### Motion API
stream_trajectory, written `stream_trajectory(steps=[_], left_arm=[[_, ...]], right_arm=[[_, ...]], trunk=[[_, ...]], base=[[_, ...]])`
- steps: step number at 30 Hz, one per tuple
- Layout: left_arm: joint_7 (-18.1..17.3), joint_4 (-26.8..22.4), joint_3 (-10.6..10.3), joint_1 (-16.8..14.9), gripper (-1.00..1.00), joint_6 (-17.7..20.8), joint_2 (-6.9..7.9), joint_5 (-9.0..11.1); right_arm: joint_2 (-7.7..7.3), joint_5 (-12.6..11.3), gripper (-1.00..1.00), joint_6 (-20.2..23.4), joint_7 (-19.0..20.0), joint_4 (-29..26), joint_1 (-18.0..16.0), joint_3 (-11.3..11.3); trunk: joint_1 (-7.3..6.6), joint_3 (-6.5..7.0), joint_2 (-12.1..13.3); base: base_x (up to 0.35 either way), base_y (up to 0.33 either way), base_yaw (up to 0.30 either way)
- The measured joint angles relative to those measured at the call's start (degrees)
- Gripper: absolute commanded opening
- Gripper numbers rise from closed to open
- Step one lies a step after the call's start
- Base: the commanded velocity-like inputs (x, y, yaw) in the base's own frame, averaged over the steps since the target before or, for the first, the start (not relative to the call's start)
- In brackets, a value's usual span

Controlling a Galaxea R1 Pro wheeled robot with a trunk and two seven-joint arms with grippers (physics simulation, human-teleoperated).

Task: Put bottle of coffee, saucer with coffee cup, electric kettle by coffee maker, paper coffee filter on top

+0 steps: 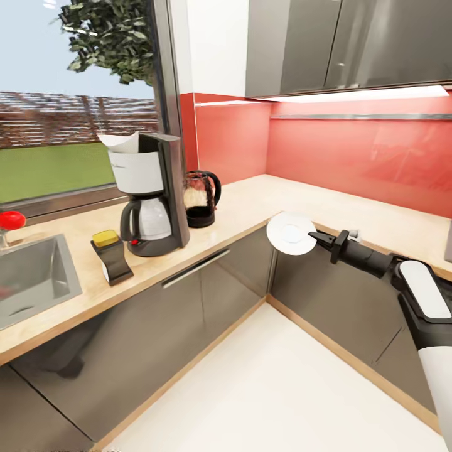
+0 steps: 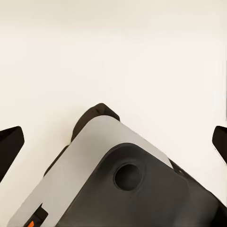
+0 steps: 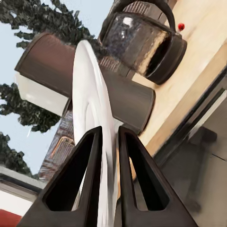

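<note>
The black coffee maker [image 1: 152, 194] stands on the beige kitchen countertop [image 1: 251, 204] by the window, and a white paper coffee filter [image 1: 120, 142] sits on top of it. Beside it are the glass electric kettle [image 1: 201, 198] and the dark bottle of coffee [image 1: 112, 256] with its yellow cap. My right gripper [image 1: 312, 236] is shut on the rim of the white saucer [image 1: 290, 234], held on edge in the air near the counter corner. In the right wrist view the saucer [image 3: 92, 113] sits between the fingers [image 3: 75, 179], with the kettle [image 3: 142, 45] and coffee maker [image 3: 135, 101] beyond. My left gripper [image 2: 113, 142] is open above the pale floor. The coffee cup is out of view.
A steel sink [image 1: 31, 276] is set into the counter at the left, with a red object [image 1: 11, 220] behind it. A thin grey shelf [image 1: 358, 116] runs along the red backsplash under the wall cabinets [image 1: 345, 44]. Grey cabinet fronts [image 1: 207, 295] line the floor corner.
</note>
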Motion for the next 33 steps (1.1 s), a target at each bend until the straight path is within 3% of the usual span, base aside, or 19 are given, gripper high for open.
stream_trajectory(steps=[10,33], left_arm=[[0.0,0.0,0.0,0.0,1.00,0.0,0.00,0.0],[0.0,0.0,0.0,0.0,1.00,0.0,0.00,0.0]], right_arm=[[0.14,0.1,-1.00,-0.1,-0.1,0.0,0.0,0.1],[0.36,0.1,-1.00,-0.1,-0.1,0.8,0.0,0.4]], trunk=[[0.01,0.00,0.0],[0.01,0.00,0.0]], base=[[0.080,-0.237,0.268],[0.002,-0.021,0.256]])
